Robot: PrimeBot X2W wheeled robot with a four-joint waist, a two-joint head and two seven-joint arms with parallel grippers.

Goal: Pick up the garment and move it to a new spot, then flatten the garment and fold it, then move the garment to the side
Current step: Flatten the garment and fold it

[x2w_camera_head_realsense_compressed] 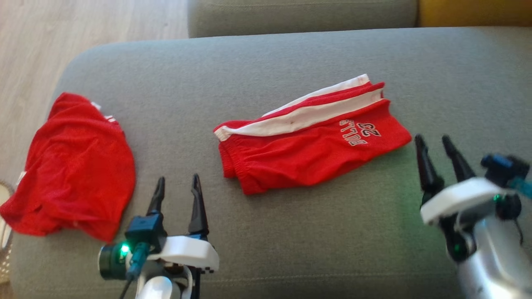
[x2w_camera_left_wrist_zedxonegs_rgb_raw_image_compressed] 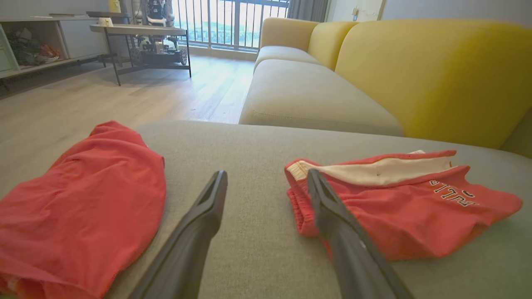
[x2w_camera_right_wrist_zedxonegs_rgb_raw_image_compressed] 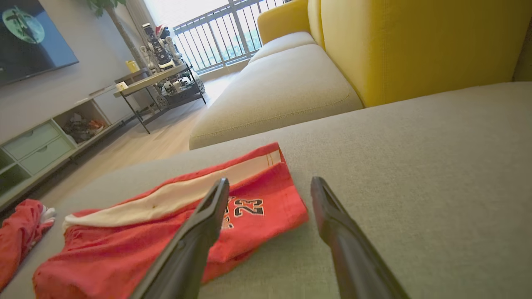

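Note:
The garment (x2w_camera_head_realsense_compressed: 307,153), red shorts with a white side stripe and "BULLS 23" print, lies folded in half near the middle of the grey cushion (x2w_camera_head_realsense_compressed: 266,70). My left gripper (x2w_camera_head_realsense_compressed: 178,178) hovers open at the cushion's front, just left of the waistband end (x2w_camera_left_wrist_zedxonegs_rgb_raw_image_compressed: 299,207). In the left wrist view its fingers (x2w_camera_left_wrist_zedxonegs_rgb_raw_image_compressed: 267,173) hold nothing. Off the hem end of the shorts (x2w_camera_right_wrist_zedxonegs_rgb_raw_image_compressed: 124,245), at the right, my right gripper (x2w_camera_head_realsense_compressed: 432,138) is open and empty. In the right wrist view the hem corner appears between its fingers.
A second red mesh garment (x2w_camera_head_realsense_compressed: 79,166) lies bunched at the cushion's left edge. Beyond are another grey seat (x2w_camera_left_wrist_zedxonegs_rgb_raw_image_compressed: 299,91) and a yellow sofa back (x2w_camera_left_wrist_zedxonegs_rgb_raw_image_compressed: 436,74). Wood floor (x2w_camera_head_realsense_compressed: 62,29) lies left, with a wicker basket (x2w_camera_head_realsense_compressed: 4,232) at the edge.

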